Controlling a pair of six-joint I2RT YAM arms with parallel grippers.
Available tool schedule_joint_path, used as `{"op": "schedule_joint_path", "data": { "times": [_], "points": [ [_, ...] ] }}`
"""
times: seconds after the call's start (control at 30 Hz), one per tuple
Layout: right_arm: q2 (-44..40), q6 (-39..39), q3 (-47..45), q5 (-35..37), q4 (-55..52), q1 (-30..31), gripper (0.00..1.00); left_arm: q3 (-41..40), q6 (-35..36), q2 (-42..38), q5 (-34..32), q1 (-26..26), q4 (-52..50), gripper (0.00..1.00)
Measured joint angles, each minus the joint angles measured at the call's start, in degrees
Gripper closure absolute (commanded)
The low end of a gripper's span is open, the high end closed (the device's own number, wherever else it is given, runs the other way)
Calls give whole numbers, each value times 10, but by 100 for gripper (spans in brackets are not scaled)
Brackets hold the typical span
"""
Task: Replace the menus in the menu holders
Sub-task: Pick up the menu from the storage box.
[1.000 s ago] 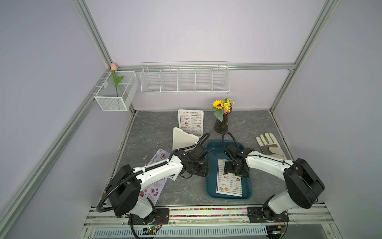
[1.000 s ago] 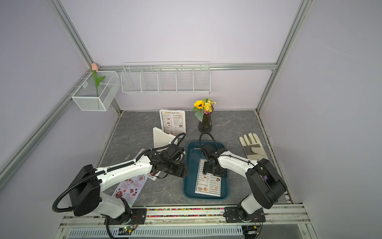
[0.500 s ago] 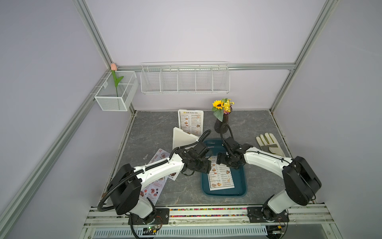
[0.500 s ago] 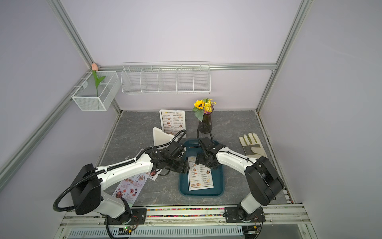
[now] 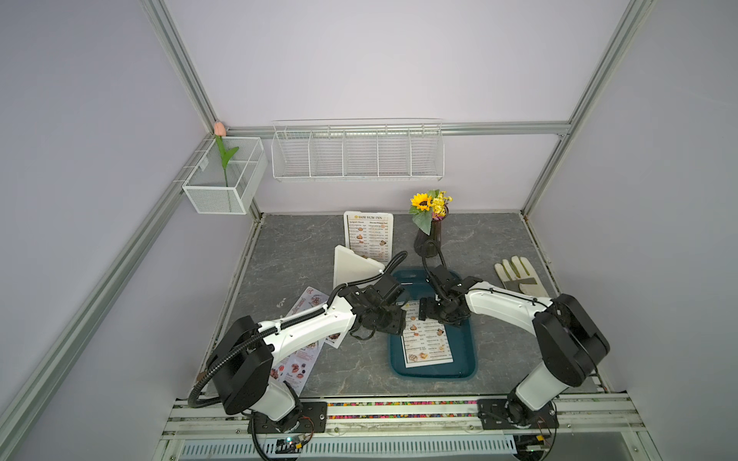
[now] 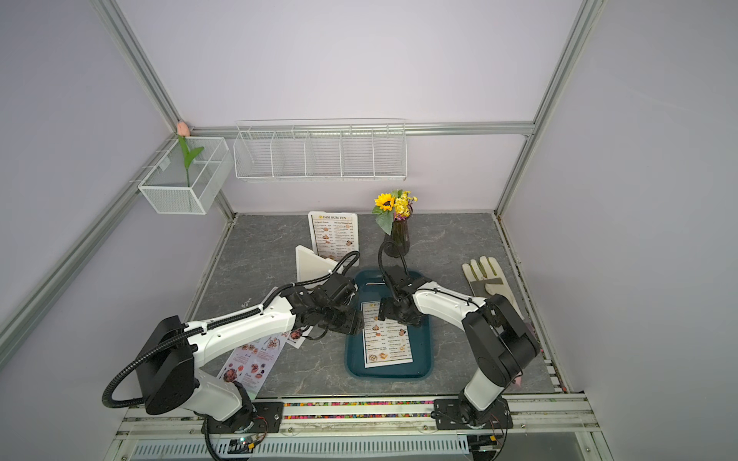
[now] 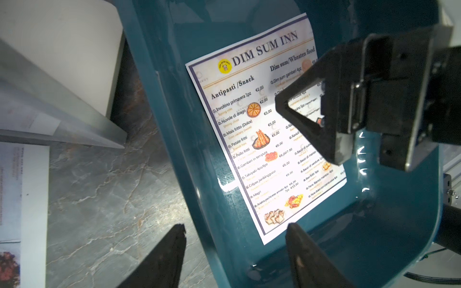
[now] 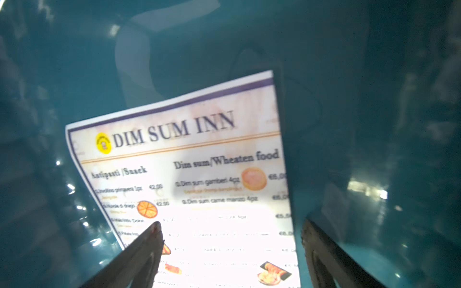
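Observation:
A white "DIM SUM INN" menu (image 5: pixel 427 343) (image 7: pixel 252 139) (image 8: pixel 199 159) lies flat in the dark teal tray (image 5: pixel 465 359) (image 6: pixel 421 351). My left gripper (image 5: pixel 393 319) (image 7: pixel 234 227) is open and straddles the tray's left wall, one finger over the table and one inside. My right gripper (image 5: pixel 429 313) (image 8: pixel 230 224) is open low over the menu's upper part. One menu holder (image 5: pixel 368 235) stands at the back with a white menu in it. A second, bare holder (image 5: pixel 351 267) lies just behind my left gripper. Pinkish menus (image 5: pixel 303 351) lie partly under my left arm.
A dark vase of sunflowers (image 5: pixel 429 239) stands just behind the tray, close to the right arm's cable. A work glove (image 5: pixel 517 275) lies at the right. Two white wire baskets (image 5: pixel 357 153) hang on the back and left walls above the table.
The tray slid a little to the left, and the menu turned slightly in it. My right gripper moved left and back along with it. My left gripper hardly moved.

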Motion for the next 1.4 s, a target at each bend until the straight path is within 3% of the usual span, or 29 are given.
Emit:
{"op": "schedule_joint_path", "data": {
  "times": [0.5,0.73,1.4],
  "points": [
    [1,28,-3,-86,47,49,10,6,-17,0,-27,0,-9,39],
    [-16,40,-18,-103,64,50,10,11,-33,-1,-46,0,-9,51],
    [-33,56,-45,-149,111,53,8,19,-65,27,-91,0,-18,64]
  ]
}}
